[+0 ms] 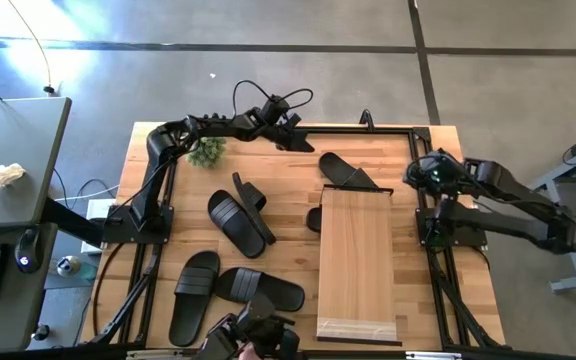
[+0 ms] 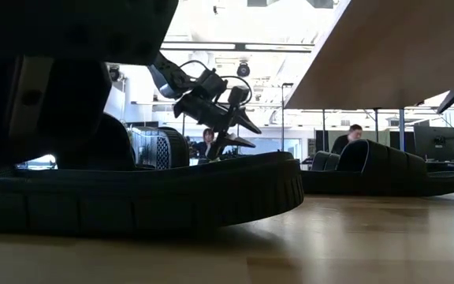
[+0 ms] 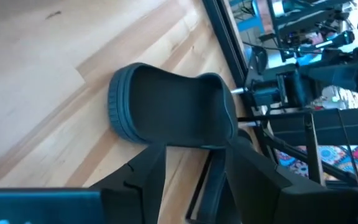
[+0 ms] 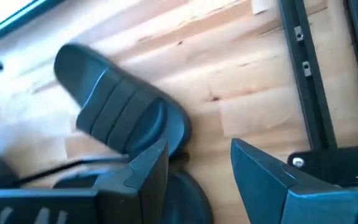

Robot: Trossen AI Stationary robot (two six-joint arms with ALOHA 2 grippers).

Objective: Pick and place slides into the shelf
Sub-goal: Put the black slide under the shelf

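Note:
Several black slides lie on the wooden table. One slide (image 1: 344,171) lies at the far end of the light-wood shelf (image 1: 356,262), its sole flat on the table. My left gripper (image 1: 303,143) hangs open just short of that slide (image 3: 166,112), raised off the table in the low view (image 2: 243,134). My right gripper (image 1: 411,176) stands open at the table's right edge, tipped down, with a slide (image 4: 117,118) ahead of its fingers. Other slides lie at mid-table (image 1: 238,222) and at the near left (image 1: 196,295) (image 1: 260,288).
One slide (image 1: 253,194) stands tilted on its edge at mid-table, and another (image 1: 314,218) peeks out beside the shelf. A green tuft (image 1: 206,151) sits at the far left. A dark frame rail (image 1: 368,127) runs along the table's far edge. People (image 2: 355,136) sit in the room beyond.

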